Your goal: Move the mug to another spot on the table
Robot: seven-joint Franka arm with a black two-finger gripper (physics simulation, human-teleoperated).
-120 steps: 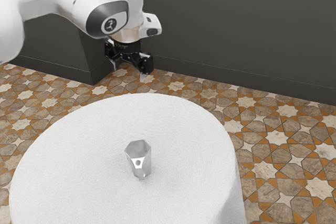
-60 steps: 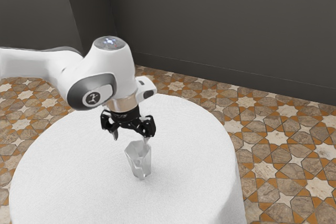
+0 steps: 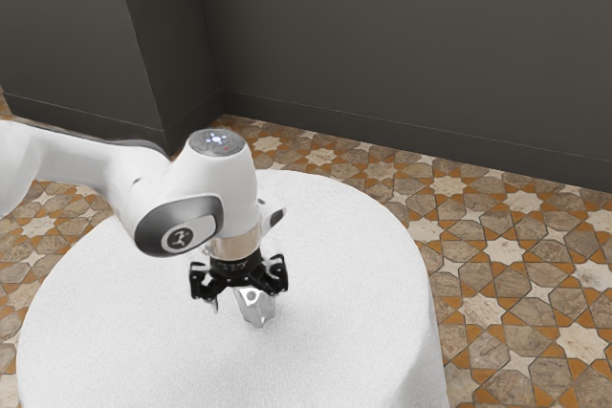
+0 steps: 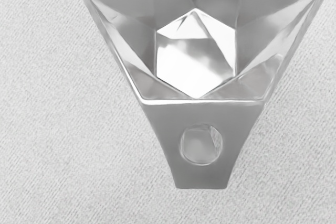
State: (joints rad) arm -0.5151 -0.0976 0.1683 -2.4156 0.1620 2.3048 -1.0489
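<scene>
A silvery faceted mug stands upright near the middle of the round white-clothed table. My gripper has come down over it, open, its black fingers straddling the mug's upper part, so only the lower part of the mug shows in the exterior view. The wrist view looks straight down into the mug: a hexagonal rim, a bright bottom, and a flat handle with a round hole sticking out over the cloth.
The table edge drops off toward the exterior view's right onto a patterned tile floor. Dark walls stand behind. White cloth surrounds the mug on all sides.
My arm has swung from the table's far side to above the mug, then dropped, so the open fingers now sit around its top. The mug has stayed put.
</scene>
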